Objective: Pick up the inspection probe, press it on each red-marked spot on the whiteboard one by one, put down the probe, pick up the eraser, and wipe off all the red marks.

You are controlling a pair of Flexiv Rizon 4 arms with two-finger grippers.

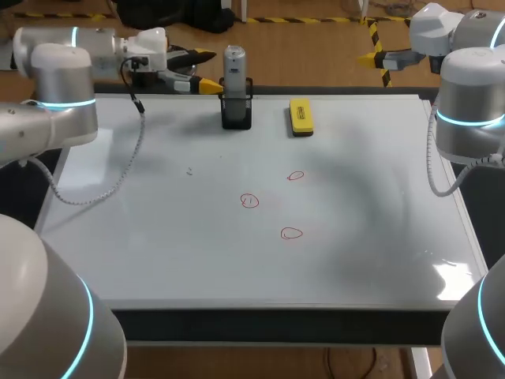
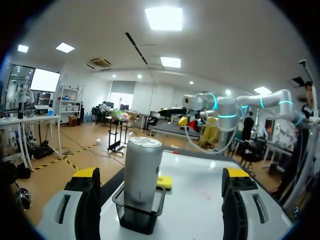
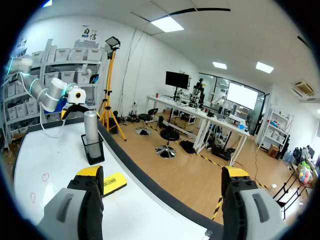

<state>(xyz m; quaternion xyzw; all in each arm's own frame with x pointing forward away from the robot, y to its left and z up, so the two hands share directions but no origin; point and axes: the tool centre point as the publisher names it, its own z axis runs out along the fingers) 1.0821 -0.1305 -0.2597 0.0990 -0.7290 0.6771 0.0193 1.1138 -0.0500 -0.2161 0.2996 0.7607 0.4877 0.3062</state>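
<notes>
Red marks [image 1: 291, 233], three of them, sit mid-whiteboard [image 1: 158, 260]. Farther back, your probe [image 1: 234, 67] stands upright in a black mesh cup [image 1: 237, 114], with the yellow eraser [image 1: 301, 116] near it. Your left claw [image 1: 207, 71] gapes wide, empty, just beside the probe. Your right claw [image 3: 162, 175] gapes wide too, holding nothing.

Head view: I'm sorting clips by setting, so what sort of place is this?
Probably a robotics lab bench: a whiteboard tabletop bearing red marks, an inspection probe in a mesh holder, and a yellow eraser.
</notes>
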